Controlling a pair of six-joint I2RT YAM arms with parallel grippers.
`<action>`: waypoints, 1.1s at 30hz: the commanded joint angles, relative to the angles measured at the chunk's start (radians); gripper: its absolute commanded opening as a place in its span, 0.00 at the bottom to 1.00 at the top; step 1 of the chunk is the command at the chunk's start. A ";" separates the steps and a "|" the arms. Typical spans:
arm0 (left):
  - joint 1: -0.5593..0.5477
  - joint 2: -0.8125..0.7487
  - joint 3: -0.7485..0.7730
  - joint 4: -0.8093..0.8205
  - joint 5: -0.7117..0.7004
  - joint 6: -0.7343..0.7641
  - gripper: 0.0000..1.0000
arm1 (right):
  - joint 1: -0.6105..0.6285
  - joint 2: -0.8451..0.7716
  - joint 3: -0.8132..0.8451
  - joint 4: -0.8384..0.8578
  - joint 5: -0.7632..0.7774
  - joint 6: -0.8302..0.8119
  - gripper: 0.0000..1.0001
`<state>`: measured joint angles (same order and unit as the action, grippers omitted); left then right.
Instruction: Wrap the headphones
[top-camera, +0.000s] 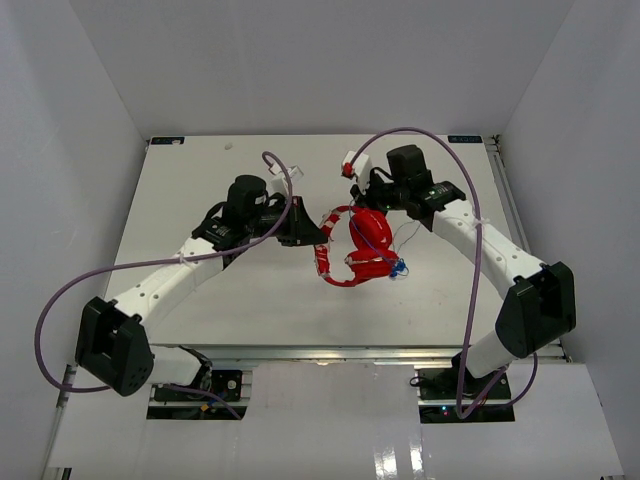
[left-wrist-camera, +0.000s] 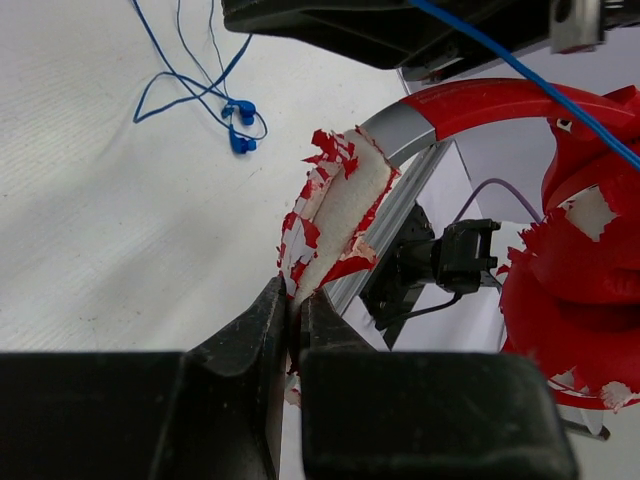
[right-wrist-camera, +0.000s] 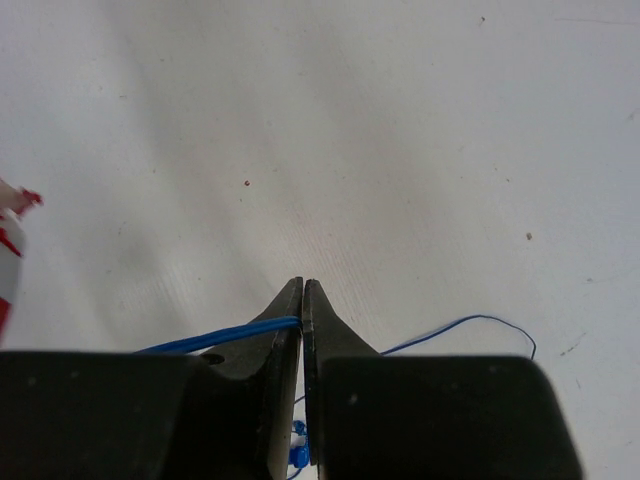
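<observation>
The red headphones (top-camera: 370, 236) are near the middle of the table (top-camera: 200, 180). The left gripper (left-wrist-camera: 297, 300) squeezes the headband (left-wrist-camera: 338, 212) at its 9 o'clock. The right gripper (right-wrist-camera: 302, 316) pinches the blue cable (right-wrist-camera: 245, 332), which runs off toward 5 o'clock.

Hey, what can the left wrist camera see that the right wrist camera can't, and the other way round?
Only the left wrist view shows the left fingers pinched shut on the flaking red-and-white headband, with a red ear cup beside it. Only the right wrist view shows the right fingers shut on the blue cable; of the headphones it catches just a red-and-white sliver at its left edge. Both show the blue cable and the white table.
</observation>
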<state>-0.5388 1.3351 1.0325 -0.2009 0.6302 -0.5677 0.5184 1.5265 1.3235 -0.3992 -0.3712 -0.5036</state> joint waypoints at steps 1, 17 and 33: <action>-0.004 -0.119 0.054 -0.013 -0.055 -0.036 0.00 | -0.054 -0.034 0.012 -0.012 -0.251 0.043 0.09; -0.006 -0.217 0.220 -0.258 -0.334 -0.164 0.00 | -0.061 0.025 -0.082 0.164 -0.741 0.234 0.18; -0.006 -0.186 0.429 -0.345 -0.462 -0.187 0.00 | -0.040 0.023 -0.343 0.564 -0.821 0.385 0.26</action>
<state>-0.5392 1.1706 1.3639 -0.5458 0.2360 -0.7173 0.4757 1.5520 1.0291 0.0708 -1.1345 -0.0875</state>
